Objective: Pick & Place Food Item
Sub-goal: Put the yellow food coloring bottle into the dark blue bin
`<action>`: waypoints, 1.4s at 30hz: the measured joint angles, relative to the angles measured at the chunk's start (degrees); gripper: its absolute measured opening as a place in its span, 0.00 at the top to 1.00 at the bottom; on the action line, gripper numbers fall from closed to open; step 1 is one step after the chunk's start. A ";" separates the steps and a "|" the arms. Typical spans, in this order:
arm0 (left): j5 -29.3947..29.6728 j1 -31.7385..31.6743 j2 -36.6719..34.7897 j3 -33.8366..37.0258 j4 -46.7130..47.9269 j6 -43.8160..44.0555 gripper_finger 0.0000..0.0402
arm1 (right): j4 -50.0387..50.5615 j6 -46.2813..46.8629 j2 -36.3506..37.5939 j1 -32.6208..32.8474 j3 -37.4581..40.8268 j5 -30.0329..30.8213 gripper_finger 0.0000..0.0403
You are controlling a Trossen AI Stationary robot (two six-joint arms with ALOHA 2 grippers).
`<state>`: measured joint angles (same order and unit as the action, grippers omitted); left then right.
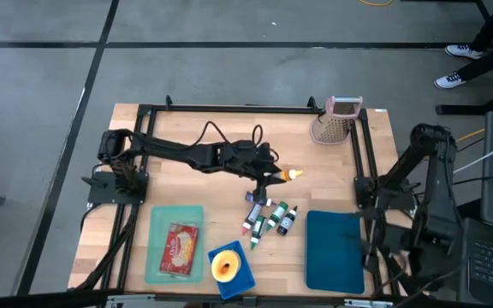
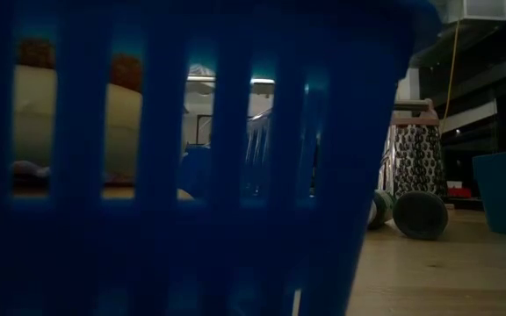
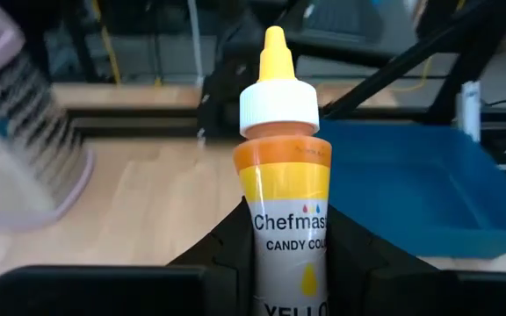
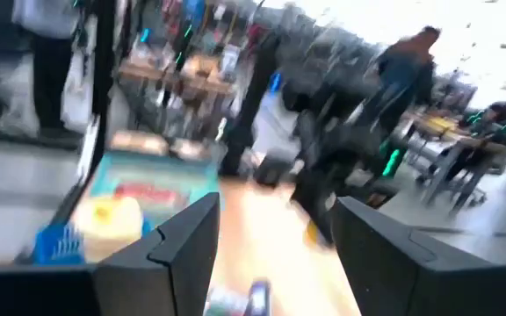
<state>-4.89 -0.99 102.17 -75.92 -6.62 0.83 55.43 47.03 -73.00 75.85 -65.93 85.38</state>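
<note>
While lifted, yellow bottle [image 3: 284,211] between left hand [image 1: 274,178] fingers.

Left arm stretches long across the middle of the table, wrist tipped a little downward, and its left gripper [image 1: 277,177] hangs above the tabletop with both fingers [image 3: 227,250] clamped on a yellow bottle [image 3: 290,202], nozzle pointing forward. Right arm sits folded at the table's right edge, and the right gripper [image 4: 275,254] holds level, jaws half open with nothing between them.
</note>
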 joint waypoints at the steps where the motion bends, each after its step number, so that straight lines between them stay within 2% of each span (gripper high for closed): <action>1: -0.16 0.40 0.00 0.00 -0.98 -0.42 0.79 | 0.27 -1.03 -0.98 -0.77 0.11 -0.63 0.46; 4: -1.00 1.62 0.00 0.00 -2.72 -0.97 0.79 | -2.15 -1.17 -2.26 -2.10 0.04 -5.93 0.46; 7: -1.04 2.62 0.00 0.00 -3.34 -2.46 0.79 | -9.38 -4.50 -1.30 -2.05 0.06 -15.21 0.46; 8: -1.06 2.86 0.00 0.00 -3.30 -3.29 0.79 | -14.18 -9.01 -0.44 -1.98 0.06 -19.32 0.46; 10: -1.08 3.10 0.26 0.00 -3.71 -3.70 0.79 | -28.41 -24.51 1.22 -2.04 0.06 -29.80 0.46; 12: -1.29 3.16 0.45 0.00 -3.94 -3.71 0.79 | -42.95 -45.79 2.71 -2.73 0.04 -46.23 0.46; 13: -1.30 3.16 0.47 0.00 -4.04 -3.71 0.79 | -45.96 -52.45 3.87 -3.24 -0.04 -54.41 0.46; 14: -1.38 3.16 0.47 0.00 -4.30 -3.87 0.79 | -45.46 -54.22 5.46 -3.76 -0.06 -59.18 0.46; 15: -1.53 3.16 0.47 0.00 -4.51 -4.09 0.79 | -42.97 -52.20 7.37 -4.26 -0.03 -59.92 0.46; 18: -2.56 3.51 0.61 0.00 -4.42 -4.27 0.79 | -36.10 -45.70 13.05 -4.64 0.09 -53.12 0.46; 19: -2.64 3.73 1.19 -0.07 -4.97 -4.79 0.79 | -35.43 -45.59 14.97 -4.89 0.13 -52.77 0.46; 24: -3.87 4.78 8.31 -5.58 -3.11 -5.92 0.79 | -36.08 -53.64 22.65 -6.15 0.74 -61.59 0.46; 27: -5.60 5.36 15.70 -13.68 -0.43 -6.74 0.79 | -35.78 -53.40 25.41 -6.35 3.61 -59.35 0.46; 31: -8.51 5.50 26.06 -29.56 8.08 -7.93 0.80 | -38.21 -51.83 27.58 -6.24 8.87 -55.15 0.46; 38: -10.16 5.37 42.40 -58.07 22.46 -8.78 0.80 | -48.98 -55.13 28.34 -6.26 15.51 -57.90 0.46; 39: -10.20 5.19 43.81 -59.26 22.21 -8.52 0.80 | -50.15 -54.86 28.46 -6.25 15.43 -58.02 0.46; 41: -10.50 4.86 44.06 -56.53 18.46 -6.63 0.80 | -50.27 -54.71 28.68 -6.27 15.27 -57.94 0.46; 42: -10.76 4.55 44.34 -56.03 19.47 -5.64 0.80 | -50.09 -54.69 28.59 -6.35 15.29 -57.85 0.46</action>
<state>-15.65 3.56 146.51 -131.95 12.86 -4.81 5.35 -7.66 -44.41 69.51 -50.64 27.52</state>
